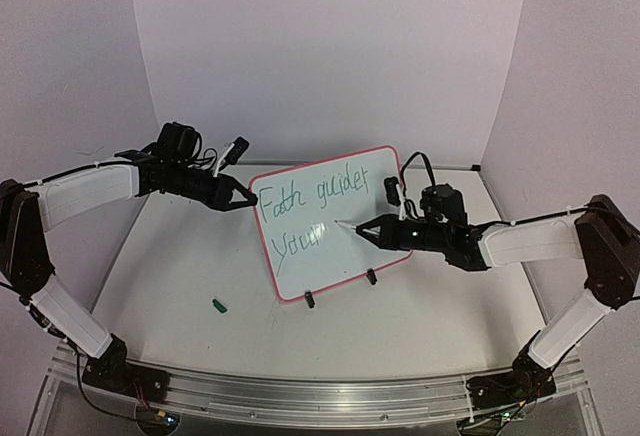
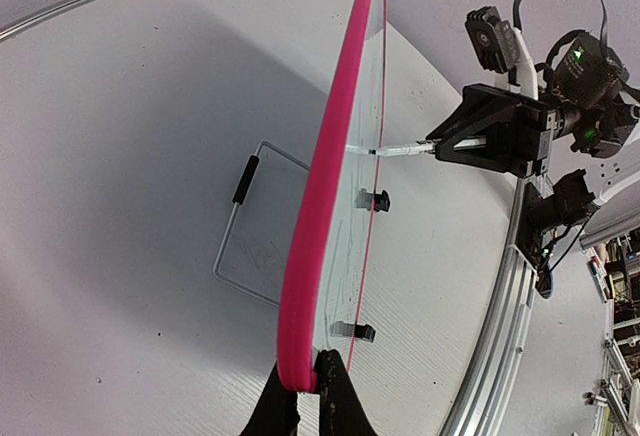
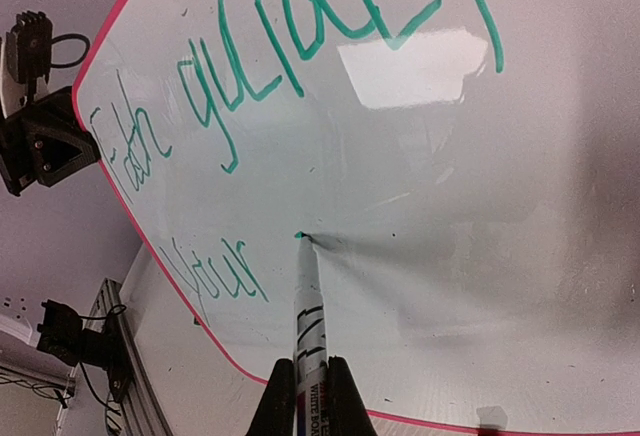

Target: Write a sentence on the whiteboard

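The whiteboard (image 1: 330, 221) with a pink-red rim stands tilted on two black clip feet mid-table. Green handwriting on it reads roughly "Faith guides" (image 3: 290, 46) above "your" (image 3: 215, 271). My left gripper (image 1: 243, 199) is shut on the board's upper left rim; the left wrist view shows the rim (image 2: 320, 206) pinched between the fingers. My right gripper (image 1: 366, 228) is shut on a white marker (image 3: 308, 326). Its green tip touches the board just right of "your" (image 1: 302, 239).
A small green marker cap (image 1: 218, 305) lies on the table left of the board. A wire stand (image 2: 262, 226) shows behind the board in the left wrist view. Grey walls enclose the table; a metal rail (image 1: 300, 388) runs along the near edge.
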`<control>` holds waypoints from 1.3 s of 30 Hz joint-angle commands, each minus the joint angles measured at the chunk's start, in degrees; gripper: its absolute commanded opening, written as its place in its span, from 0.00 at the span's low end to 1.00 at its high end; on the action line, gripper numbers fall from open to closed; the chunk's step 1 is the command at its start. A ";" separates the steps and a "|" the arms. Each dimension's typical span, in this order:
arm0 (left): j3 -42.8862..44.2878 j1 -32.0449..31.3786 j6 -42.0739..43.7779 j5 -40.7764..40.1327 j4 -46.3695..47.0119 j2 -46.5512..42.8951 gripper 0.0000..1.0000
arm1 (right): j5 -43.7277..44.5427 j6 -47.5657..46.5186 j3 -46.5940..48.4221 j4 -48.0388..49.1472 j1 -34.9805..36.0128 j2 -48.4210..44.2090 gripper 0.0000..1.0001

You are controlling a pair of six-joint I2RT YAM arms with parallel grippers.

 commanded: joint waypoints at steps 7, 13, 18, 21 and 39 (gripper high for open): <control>-2.05 -2.71 5.65 -4.78 -9.45 3.12 0.00 | 0.76 1.87 -4.42 1.32 -0.51 -0.30 0.00; -2.00 -2.71 5.67 -4.66 -9.43 3.29 0.00 | 2.42 1.87 -3.46 1.53 -0.48 -1.28 0.00; -2.00 -2.78 5.61 -4.78 -9.45 3.26 0.00 | 3.28 1.43 -1.62 1.70 -0.48 -1.86 0.00; -1.96 -2.78 5.61 -4.78 -9.45 3.31 0.00 | 3.52 1.20 -0.83 1.70 -0.50 -2.02 0.00; -1.96 -2.80 5.64 -4.61 -9.45 3.50 0.00 | 3.96 1.58 -2.44 1.80 -0.49 -1.86 0.00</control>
